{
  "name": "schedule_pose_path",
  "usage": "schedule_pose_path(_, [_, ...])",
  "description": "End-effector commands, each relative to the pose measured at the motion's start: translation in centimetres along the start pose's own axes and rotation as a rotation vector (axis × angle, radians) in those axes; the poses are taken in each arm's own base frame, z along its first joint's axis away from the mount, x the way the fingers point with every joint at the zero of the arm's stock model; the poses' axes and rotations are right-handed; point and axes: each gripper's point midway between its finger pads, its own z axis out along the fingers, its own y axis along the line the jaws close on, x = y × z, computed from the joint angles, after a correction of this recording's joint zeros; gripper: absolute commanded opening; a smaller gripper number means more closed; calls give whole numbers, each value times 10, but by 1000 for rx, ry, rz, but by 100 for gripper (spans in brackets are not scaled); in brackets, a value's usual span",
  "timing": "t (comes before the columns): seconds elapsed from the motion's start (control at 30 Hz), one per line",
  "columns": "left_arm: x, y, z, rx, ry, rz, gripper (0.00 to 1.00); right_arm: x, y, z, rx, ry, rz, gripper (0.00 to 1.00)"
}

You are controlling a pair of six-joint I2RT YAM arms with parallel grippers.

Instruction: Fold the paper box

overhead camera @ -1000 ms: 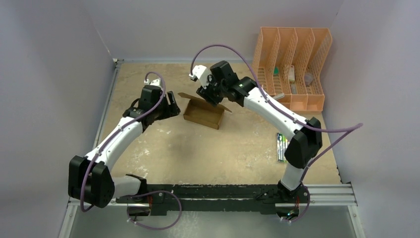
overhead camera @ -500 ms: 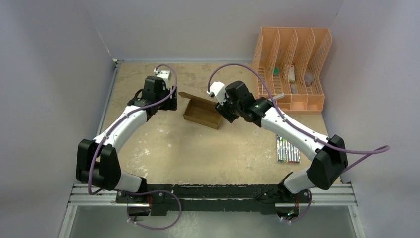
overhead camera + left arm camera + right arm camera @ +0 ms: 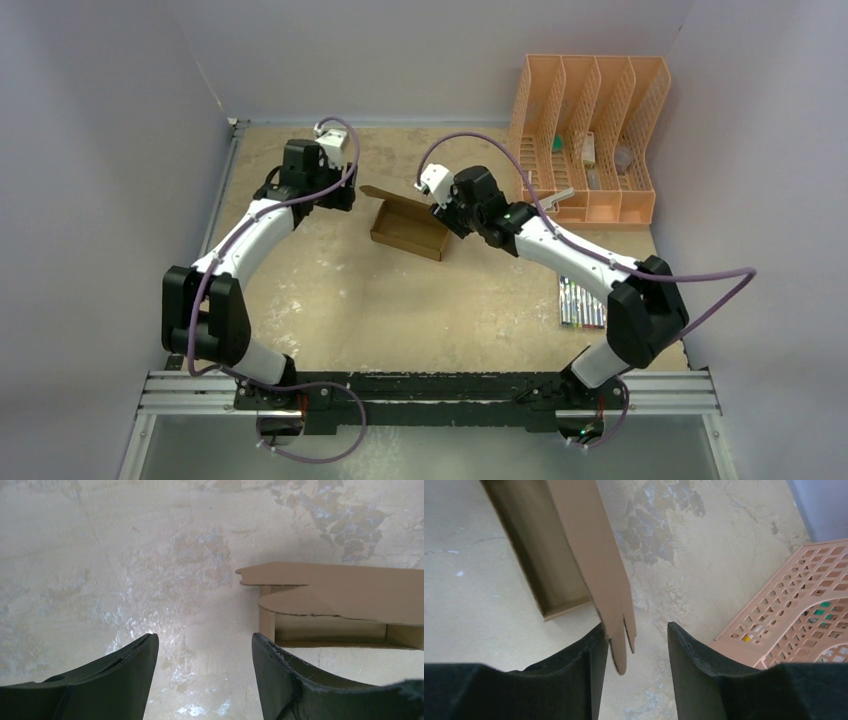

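The paper box (image 3: 410, 228) is a small brown cardboard carton, open at the top with flaps sticking out, in the middle of the table. My left gripper (image 3: 345, 196) is open and empty just left of it; in the left wrist view (image 3: 202, 645) the box (image 3: 345, 595) lies ahead to the right. My right gripper (image 3: 450, 216) is open at the box's right end. In the right wrist view (image 3: 636, 635) a tabbed flap of the box (image 3: 594, 565) reaches between the fingers and lies against the left finger (image 3: 591, 655).
An orange plastic file rack (image 3: 590, 140) stands at the back right and also shows in the right wrist view (image 3: 794, 610). A pack of coloured markers (image 3: 580, 300) lies on the table to the right, beside the right arm.
My right gripper has moved from above the box down to its right end. My left arm has swung toward the back, its gripper staying left of the box.
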Motion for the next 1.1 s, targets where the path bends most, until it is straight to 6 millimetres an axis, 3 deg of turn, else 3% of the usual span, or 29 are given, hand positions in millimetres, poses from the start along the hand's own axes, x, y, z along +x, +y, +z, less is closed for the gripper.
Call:
schedule_pose_path(0.0, [-41,-6,-5,55,-112,105,68,-11,-12,11,5,-50,-30,48])
schedule_pose_path(0.53, [-45,-26,6,208,-162,360,67,2,-5,28,-55,-47,-72,32])
schedule_pose_path(0.9, [-39,-32,19,297,-148,567,64,0,0,24,-126,-72,-107,0])
schedule_pose_path(1.07, [-39,-40,23,362,-135,615,60,-2,2,23,-151,-73,-120,0])
